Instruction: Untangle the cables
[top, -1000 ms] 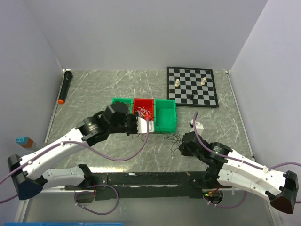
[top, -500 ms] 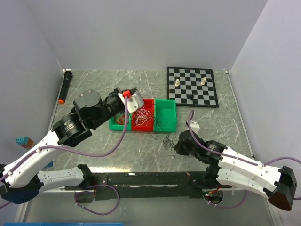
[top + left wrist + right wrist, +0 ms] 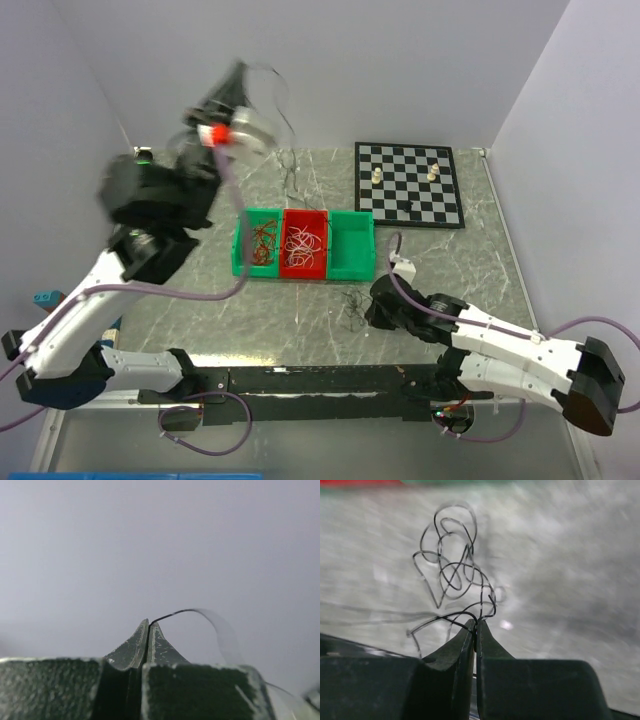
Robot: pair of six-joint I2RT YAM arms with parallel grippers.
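My left gripper (image 3: 237,78) is raised high above the back of the table, shut on one thin black cable (image 3: 176,612). That cable (image 3: 288,150) arcs off its tips and hangs down toward the marble. A tangle of black cables (image 3: 352,300) lies on the table in front of the bins. My right gripper (image 3: 365,306) is low at that tangle (image 3: 452,565), its jaws pinched on a strand (image 3: 476,625). Red-brown cables (image 3: 262,243) fill the left green bin, and white ones (image 3: 305,241) lie in the red bin (image 3: 304,270).
Three bins stand in a row: green (image 3: 240,262), red, green (image 3: 352,262). A chessboard (image 3: 408,190) with a few pieces lies at the back right. White walls close in the table on three sides. Small blue and brown blocks (image 3: 46,298) sit off the left edge.
My left arm swung up and back from the bins, carrying a black cable high into the air. My right gripper barely moved, still holding the black tangle.
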